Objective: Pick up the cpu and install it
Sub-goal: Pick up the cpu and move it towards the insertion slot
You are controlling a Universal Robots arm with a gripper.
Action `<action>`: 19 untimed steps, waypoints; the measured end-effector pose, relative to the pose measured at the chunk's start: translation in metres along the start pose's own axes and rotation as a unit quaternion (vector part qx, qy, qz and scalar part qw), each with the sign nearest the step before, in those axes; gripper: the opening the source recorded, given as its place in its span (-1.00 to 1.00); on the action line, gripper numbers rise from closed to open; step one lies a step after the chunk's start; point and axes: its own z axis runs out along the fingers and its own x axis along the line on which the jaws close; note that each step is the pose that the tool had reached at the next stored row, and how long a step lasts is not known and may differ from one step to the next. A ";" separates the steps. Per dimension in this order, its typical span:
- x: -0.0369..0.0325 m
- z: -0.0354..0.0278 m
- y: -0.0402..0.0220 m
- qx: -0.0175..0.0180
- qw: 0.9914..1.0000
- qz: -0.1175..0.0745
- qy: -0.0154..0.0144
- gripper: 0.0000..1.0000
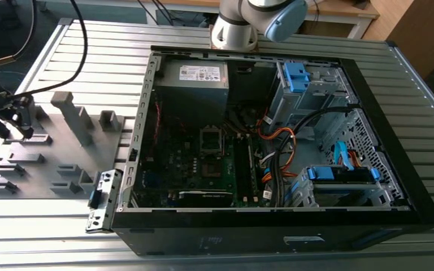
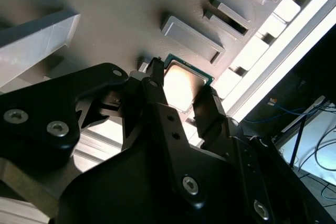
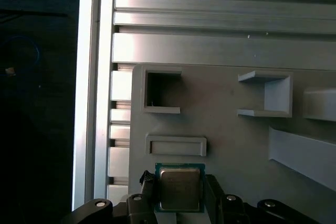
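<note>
- The cpu (image 3: 179, 188) is held flat, pale metal top upward, at the grey fixture plate (image 1: 51, 189). The plate sits on the slotted table (image 1: 428, 113) at the exterior view's left, close beside the computer case (image 1: 277, 240).
- In both wrist views the chip sits just beside a low rectangular pocket (image 3: 176, 145) moulded into the plate. Whether its underside has left the plate cannot be told.
- The gripper (image 3: 181, 183) stands low over the plate and straddles the chip. One finger (image 2: 155, 85) lies against one edge and its partner against the opposite edge, with no gap visible on either side. Judgement: the jaws are pinching the cpu across its width.
- Step in hand, as judged: the pick-up, with the cpu grasped. Installation is not begun.
- The open socket (image 1: 212, 140) on the motherboard inside the case is bare.
- Requirement for the move ahead, as judged: a straight, level lift, since the chip is thin and held only by its edges. Any tilt could let it slip or catch the neighbouring pocket.
- The tall grey blocks (image 1: 74, 116) stand between the gripper and the case, so the carry needs height to clear them.
</note>
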 end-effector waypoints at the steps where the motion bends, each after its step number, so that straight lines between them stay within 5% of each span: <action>1: 0.0000 -0.0001 0.0000 0.000 1.000 0.000 0.000 -0.06; 9: 0.0000 -0.0036 0.0001 -0.001 1.000 0.000 0.000 -0.06; 19: -0.0004 -0.0329 0.0004 -0.003 1.000 0.000 0.000 -0.06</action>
